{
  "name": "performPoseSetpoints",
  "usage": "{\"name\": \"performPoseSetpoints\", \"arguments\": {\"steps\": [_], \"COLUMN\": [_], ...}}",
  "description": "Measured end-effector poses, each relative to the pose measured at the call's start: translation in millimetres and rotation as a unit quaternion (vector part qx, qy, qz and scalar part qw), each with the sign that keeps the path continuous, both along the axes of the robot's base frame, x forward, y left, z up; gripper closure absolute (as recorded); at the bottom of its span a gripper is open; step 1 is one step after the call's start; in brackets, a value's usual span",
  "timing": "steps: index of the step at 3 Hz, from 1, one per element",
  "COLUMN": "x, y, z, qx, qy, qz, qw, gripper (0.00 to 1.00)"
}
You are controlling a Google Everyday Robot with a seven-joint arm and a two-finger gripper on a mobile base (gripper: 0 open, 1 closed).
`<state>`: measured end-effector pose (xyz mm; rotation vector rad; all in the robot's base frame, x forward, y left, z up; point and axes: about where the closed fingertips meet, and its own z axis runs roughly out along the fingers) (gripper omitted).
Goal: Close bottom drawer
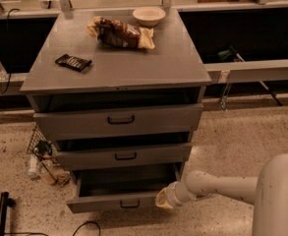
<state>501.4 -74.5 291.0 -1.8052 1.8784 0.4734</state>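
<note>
The bottom drawer (119, 201) is the lowest of three grey drawers in the cabinet. It stands pulled far out, its inside dark, with a small black bar handle (129, 204) on its front. My gripper (164, 198) is at the right end of that front panel, at the tip of my white arm coming in from the right. The middle drawer (124, 156) and top drawer (120, 120) above also stand partly out.
On the cabinet top (163, 68) lie a brown snack bag (120, 32), a white bowl (149, 15) and a dark bar (73, 62). Bottles and a wire basket (43, 162) sit on the floor left of the cabinet. Cables (84, 227) lie at the lower left.
</note>
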Motion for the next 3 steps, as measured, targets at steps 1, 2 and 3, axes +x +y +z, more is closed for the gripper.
{"name": "performPoseSetpoints", "arguments": {"steps": [1, 2, 3], "x": [5, 17, 33], "y": [-11, -17, -21], "z": [-50, -88, -125], "qx": [-0.002, -0.011, -0.03], "qy": [0.006, -0.024, -0.056], "qz": [0.006, 0.022, 0.029], "qw": [1.0, 0.9994, 0.9976], "gripper": [1.0, 1.0, 1.0]}}
